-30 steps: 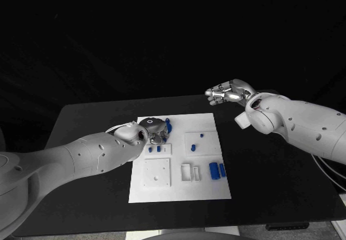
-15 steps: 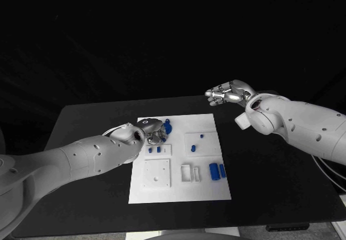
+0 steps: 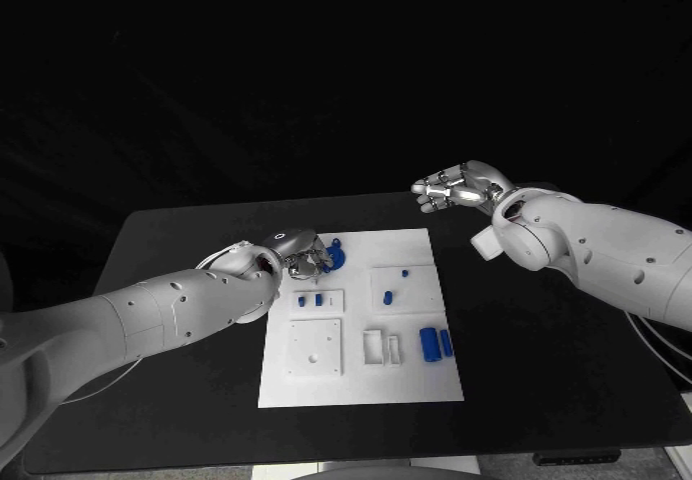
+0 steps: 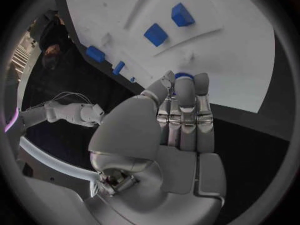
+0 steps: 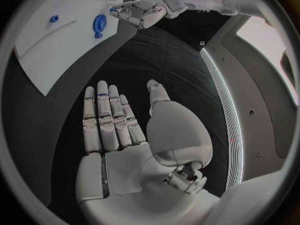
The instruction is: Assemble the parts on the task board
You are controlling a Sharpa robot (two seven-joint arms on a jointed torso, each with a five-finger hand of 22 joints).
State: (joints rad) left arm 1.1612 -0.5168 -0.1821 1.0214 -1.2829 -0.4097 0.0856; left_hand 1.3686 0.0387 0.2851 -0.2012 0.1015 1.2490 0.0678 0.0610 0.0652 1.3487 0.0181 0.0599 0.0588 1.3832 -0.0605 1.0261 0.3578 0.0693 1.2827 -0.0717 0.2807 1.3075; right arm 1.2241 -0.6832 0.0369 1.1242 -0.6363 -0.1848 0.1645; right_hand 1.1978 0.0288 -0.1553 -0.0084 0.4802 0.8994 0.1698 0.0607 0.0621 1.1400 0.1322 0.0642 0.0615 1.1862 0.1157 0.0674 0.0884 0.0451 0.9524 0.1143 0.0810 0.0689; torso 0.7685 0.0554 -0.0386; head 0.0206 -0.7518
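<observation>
The white task board (image 3: pixel 361 380) lies mid-table, with a round blue gear-like part (image 3: pixel 335 258) at its far left corner. My left hand (image 3: pixel 296 255) sits just beside that part, fingers drawn together with the thumb; a blue rim (image 4: pixel 183 76) peeks past the fingertips (image 4: pixel 187 90). Whether they pinch it or only touch it is unclear. The right wrist view shows the same left hand (image 5: pixel 140 12) near the gear (image 5: pixel 100 22). My right hand (image 3: pixel 459 185) hovers past the board's far right corner, palm (image 5: pixel 125 155) bare and fingers apart.
Several small blue pieces lie on the board: a pair (image 3: pixel 309 298) just on the near side of my left hand, one (image 3: pixel 387 295) in the middle, two longer ones (image 3: pixel 433 342) toward the right. White blocks (image 3: pixel 378 345) stand beside them. Black table surrounds the board.
My left hand has shifted slightly to the left and away from me, uncovering more of the round blue part beside it. The right hand has stayed put.
</observation>
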